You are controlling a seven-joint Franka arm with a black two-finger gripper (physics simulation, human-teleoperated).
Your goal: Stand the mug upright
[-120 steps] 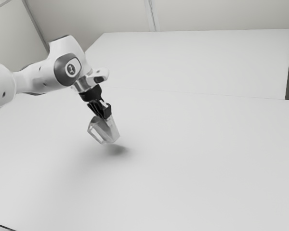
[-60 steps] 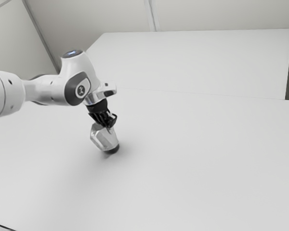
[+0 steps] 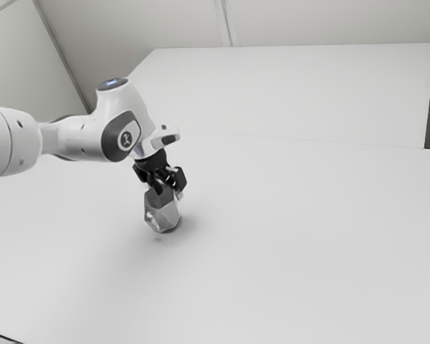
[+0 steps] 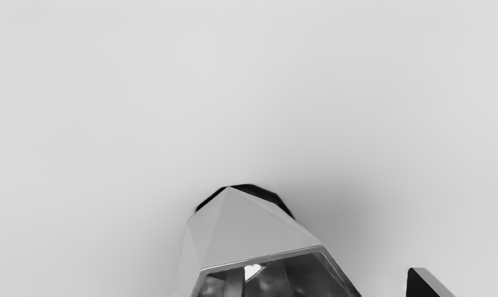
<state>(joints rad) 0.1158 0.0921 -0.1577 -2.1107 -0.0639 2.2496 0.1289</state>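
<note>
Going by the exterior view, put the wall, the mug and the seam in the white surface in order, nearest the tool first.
1. Mug, just under the tool.
2. Seam, beyond the mug, running toward the exterior view's right.
3. Wall, at the back.

Wrist view's edge crops the mug [image 4: 249, 235] and one finger [image 4: 418, 284]. Exterior view's left edge cuts our arm [image 3: 72, 138]

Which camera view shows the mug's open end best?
The wrist view: the mug shows its rim and part of its inside. The exterior view shows its faceted side below the gripper, the rim hard to make out.
</note>
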